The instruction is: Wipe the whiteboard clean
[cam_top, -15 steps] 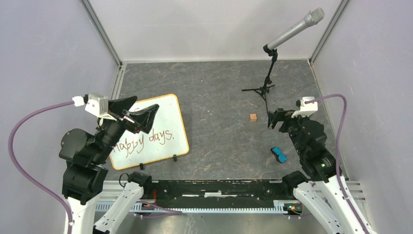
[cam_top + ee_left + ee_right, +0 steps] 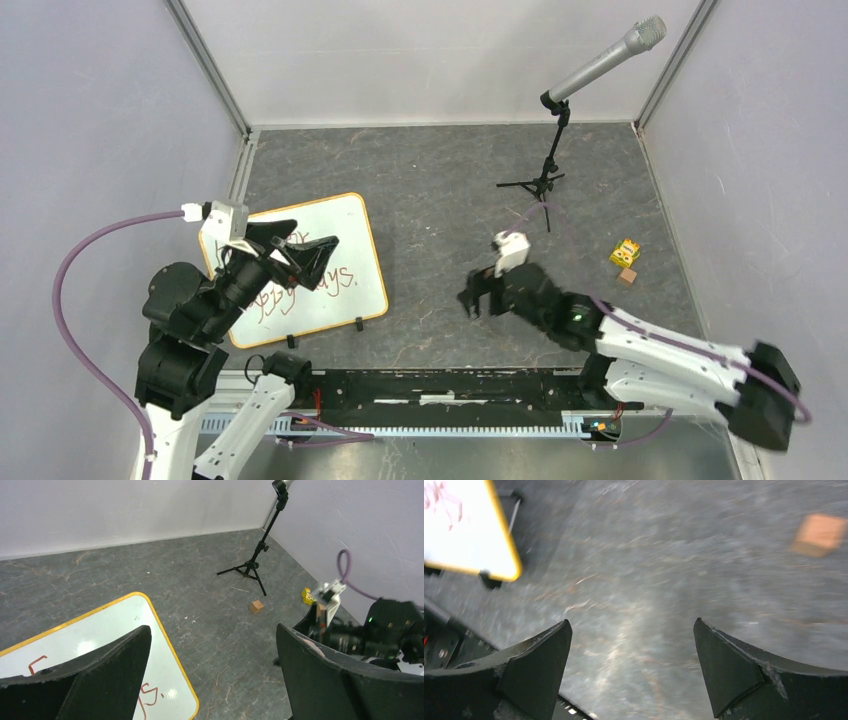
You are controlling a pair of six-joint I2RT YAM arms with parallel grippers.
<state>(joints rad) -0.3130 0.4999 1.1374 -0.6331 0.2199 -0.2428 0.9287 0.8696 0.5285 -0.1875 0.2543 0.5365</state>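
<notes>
The whiteboard (image 2: 345, 225) lies flat at the left of the table, white with an orange-tan frame and red-brown handwriting. Black clips (image 2: 358, 323) sit on its near edge. My left gripper (image 2: 312, 238) hovers open and empty above the board's middle. In the left wrist view the gripper (image 2: 212, 627) spans the board's right edge (image 2: 120, 620). My right gripper (image 2: 476, 296) is open and empty over bare table right of the board. The blurred right wrist view shows that gripper (image 2: 631, 622) above grey tabletop, with the board's corner (image 2: 469, 535) at the upper left.
A microphone on a black tripod (image 2: 545, 180) stands at the back right. A small tan block (image 2: 627, 276) and a yellow object (image 2: 625, 252) lie at the right; another block shows in the wrist views (image 2: 256, 606) (image 2: 819, 534). Grey walls enclose the table.
</notes>
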